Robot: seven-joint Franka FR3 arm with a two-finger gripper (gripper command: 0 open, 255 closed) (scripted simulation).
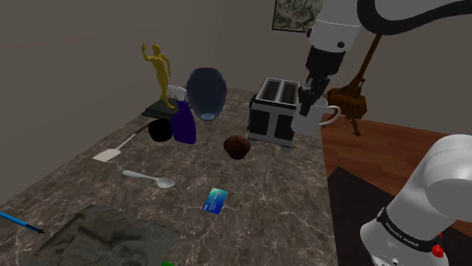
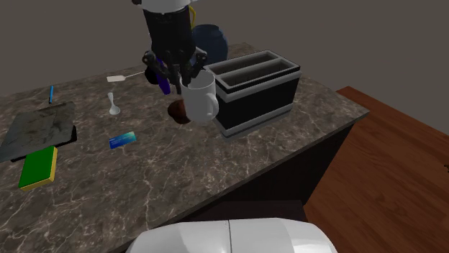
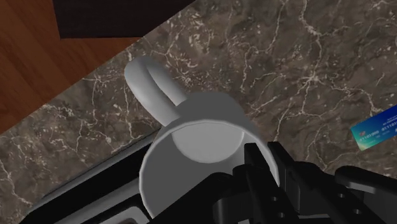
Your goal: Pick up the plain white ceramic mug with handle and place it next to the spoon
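Nearest the shoulder camera lies a crumpled grey cloth (image 1: pixel 106 234), well in front of the black two-slot toaster with silver trim (image 1: pixel 274 109) and far toward that view's left. Next comes a small blue card (image 1: pixel 215 200), also in front of the toaster. The white spoon (image 1: pixel 149 178) lies flat farther left, well apart from the toaster. A round brown lump (image 1: pixel 237 146) sits just in front of the toaster's left corner.

At the toaster's right end, near the edge of the dark marble counter (image 1: pixel 287 196), the black two-finger gripper (image 1: pixel 310 98) is clenched on the plain white mug with a handle (image 1: pixel 321 117). Its fingers (image 3: pixel 257 162) grip the rim wall on the side opposite the handle. The mug is upright, with its long axis vertical and its mouth facing up at the wrist camera. The handle sticks out sideways, away from the toaster and toward the wooden floor (image 1: pixel 378 151). The mug looks to hang clear of the counter (its base is not plain enough to be sure).

Beyond the toaster, to its left, stand a dark blue rounded vase (image 1: pixel 206 93) and then a yellow human figurine (image 1: pixel 157 68).
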